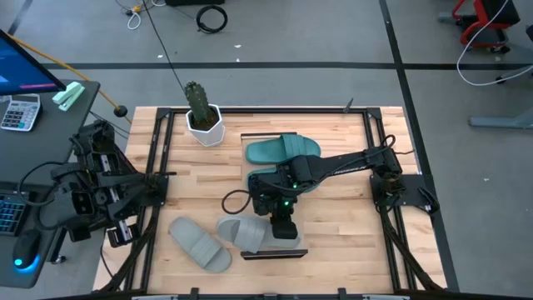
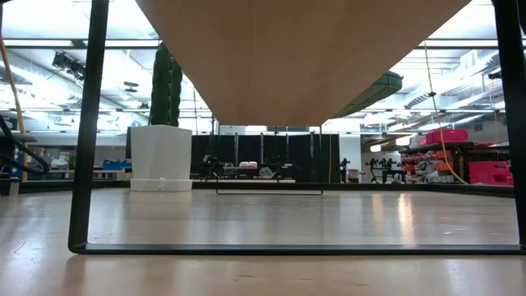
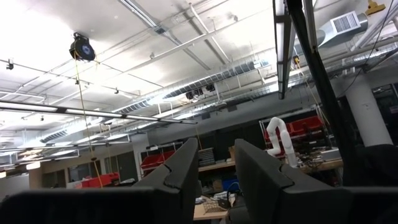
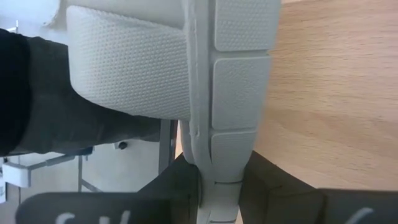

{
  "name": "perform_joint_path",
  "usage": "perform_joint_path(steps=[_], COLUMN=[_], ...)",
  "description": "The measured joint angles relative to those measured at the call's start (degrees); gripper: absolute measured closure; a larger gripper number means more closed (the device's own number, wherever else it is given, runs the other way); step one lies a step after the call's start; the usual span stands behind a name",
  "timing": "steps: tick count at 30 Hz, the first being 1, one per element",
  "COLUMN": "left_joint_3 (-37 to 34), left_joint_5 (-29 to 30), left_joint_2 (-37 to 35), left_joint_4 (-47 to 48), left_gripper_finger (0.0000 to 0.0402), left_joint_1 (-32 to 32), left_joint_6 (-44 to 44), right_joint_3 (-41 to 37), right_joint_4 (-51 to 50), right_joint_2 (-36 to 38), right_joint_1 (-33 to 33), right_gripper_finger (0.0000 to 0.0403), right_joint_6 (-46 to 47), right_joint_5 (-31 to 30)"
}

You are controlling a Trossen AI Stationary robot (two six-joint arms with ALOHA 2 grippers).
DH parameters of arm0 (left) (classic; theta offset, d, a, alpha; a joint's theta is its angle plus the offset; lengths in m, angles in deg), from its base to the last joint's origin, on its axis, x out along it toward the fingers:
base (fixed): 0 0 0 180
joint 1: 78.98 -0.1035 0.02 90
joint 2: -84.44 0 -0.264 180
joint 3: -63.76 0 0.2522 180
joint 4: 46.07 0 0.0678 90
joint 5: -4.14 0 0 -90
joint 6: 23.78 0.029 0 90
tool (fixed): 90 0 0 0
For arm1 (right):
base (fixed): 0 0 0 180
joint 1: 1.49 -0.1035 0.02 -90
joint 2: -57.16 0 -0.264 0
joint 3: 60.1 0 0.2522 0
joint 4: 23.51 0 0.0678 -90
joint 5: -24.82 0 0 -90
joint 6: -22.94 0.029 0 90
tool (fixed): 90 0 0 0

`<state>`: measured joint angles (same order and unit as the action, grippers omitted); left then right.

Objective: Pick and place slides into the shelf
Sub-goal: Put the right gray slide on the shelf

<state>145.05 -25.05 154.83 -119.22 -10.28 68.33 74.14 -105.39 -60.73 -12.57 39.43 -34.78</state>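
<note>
The shelf [image 1: 275, 192] is a narrow pale board with black edging, standing mid-table; the low view looks at its underside [image 2: 304, 57]. One teal slide [image 1: 283, 150] lies flat on its far end, and its edge peeks past the board [image 2: 374, 86]. The second teal slide lies just nearer, mostly hidden under my right arm. One grey slide [image 1: 200, 243] lies on the table near the left. The other grey slide [image 1: 244, 232] sits at the shelf's near end. My right gripper [image 1: 283, 223] is shut on it. My left gripper [image 3: 216, 180] is parked off the table's left, mostly shut, pointing at the ceiling. My right gripper pinches the grey slide's sole edge [image 4: 219, 177] between its two fingers [image 4: 273, 183], coming from above and pointing down. The slide is turned up on its side in the hold, its dotted sole [image 4: 127, 62] showing. I cannot tell whether it touches the shelf [image 4: 336, 93].
A cactus in a white pot [image 1: 202, 117] stands at the table's far left, also in the low view [image 2: 160, 156]. The shelf's black legs [image 2: 82, 164] stand on the tabletop. A desk with a keyboard and calculator [image 1: 18, 112] lies beyond the left edge.
</note>
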Motion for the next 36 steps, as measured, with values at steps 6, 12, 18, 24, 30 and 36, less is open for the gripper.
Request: perform_joint_path(steps=[6,12,18,24,30,36], left_joint_3=[0.0,0.0,0.0,0.0,0.0,0.0], left_joint_5=[0.0,0.0,0.0,0.0,0.0,0.0], left_joint_2=[0.0,0.0,0.0,0.0,0.0,0.0], left_joint_4=[0.0,0.0,0.02,0.11,0.24,0.24], left_gripper_finger=[0.0288,0.0291,0.0288,0.0291,0.0287,0.0287], left_joint_1=[0.0,0.0,0.0,0.0,0.0,0.0], left_joint_6=[0.0,0.0,0.0,0.0,0.02,0.02], right_joint_3=[0.0,0.0,0.0,0.0,-0.02,-0.02], right_joint_4=[0.0,0.09,-0.04,0.0,0.02,0.02], right_joint_2=[0.02,0.09,0.09,0.09,0.09,0.09], right_joint_1=[-0.12,-0.68,-1.24,-1.37,-1.46,-1.46], right_gripper_finger=[0.0321,0.0321,0.0321,0.0321,0.0321,0.0321], right_joint_6=[0.04,0.28,0.64,1.42,1.51,1.88], right_joint_5=[-0.27,-0.29,0.19,1.36,1.33,1.37])
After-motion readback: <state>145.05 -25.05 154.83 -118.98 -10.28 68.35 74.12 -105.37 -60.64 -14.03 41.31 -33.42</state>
